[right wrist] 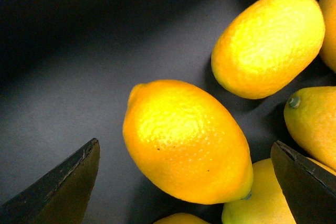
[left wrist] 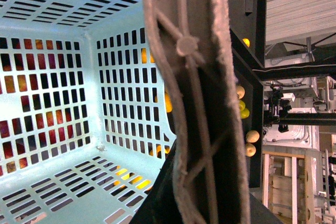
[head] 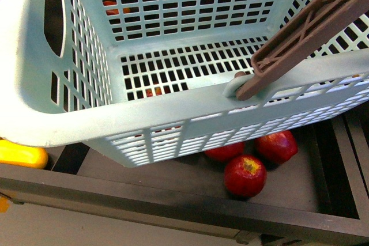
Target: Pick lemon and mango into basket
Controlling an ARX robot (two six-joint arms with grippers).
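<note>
The right gripper (right wrist: pixel 185 142) shows 2 fingers (right wrist: pixel 58 187), each a flat, wedge-shaped blade narrowing to a blunt tip. They are matte black with a faint olive sheen and a thin, pale, slightly rough line along the inner edge. Of the left gripper (left wrist: pixel 157 198) only a plain black, straight-edged piece shows, too dark to tell more.

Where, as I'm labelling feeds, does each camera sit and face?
Front: robot's body, looking down into the basket, apples beneath; no arm shows.
Left wrist: left arm, facing the basket's inside past its brown handle; only a black piece of gripper evident.
Right wrist: right arm, over lemons; open right gripper frames one.
Shared: front and left wrist see basket and handle.
</note>
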